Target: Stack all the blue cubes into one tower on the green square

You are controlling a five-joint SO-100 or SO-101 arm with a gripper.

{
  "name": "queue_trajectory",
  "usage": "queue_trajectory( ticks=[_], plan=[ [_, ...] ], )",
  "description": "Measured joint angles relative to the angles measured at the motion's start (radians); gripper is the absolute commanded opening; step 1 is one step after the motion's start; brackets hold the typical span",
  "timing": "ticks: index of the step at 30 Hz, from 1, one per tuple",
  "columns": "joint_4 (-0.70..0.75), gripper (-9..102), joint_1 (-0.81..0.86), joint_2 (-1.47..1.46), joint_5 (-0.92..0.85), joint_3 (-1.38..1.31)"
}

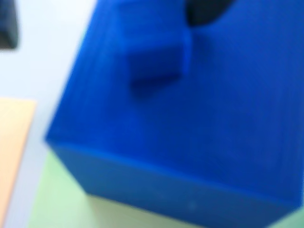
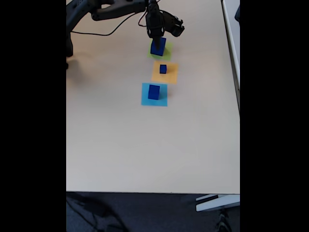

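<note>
table (image 2: 145, 145) bare mid-frame | green square (image 2: 166, 54) top centre, big cube (image 2: 157, 47) on it as base | tiny cube (image 1: 156, 61) atop, upper wrist view | tool (image 2: 155, 35) above, jaw state unclear

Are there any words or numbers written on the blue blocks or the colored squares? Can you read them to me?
No readable text: none.
The big blue cube in the wrist view is plain, and that picture is blurred.
In the fixed view the green square, orange square, light-blue square and table show no writing, though they are small there.
</note>
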Motion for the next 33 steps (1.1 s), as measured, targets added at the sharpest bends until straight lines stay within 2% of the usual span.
queue_trajectory(
  ticks=[27,33],
  plan=[
    [0.028,16,0.006,-0.051,-0.023,-0.091],
    [0.028,9,0.006,-0.051,-0.029,-0.091]
  ],
)
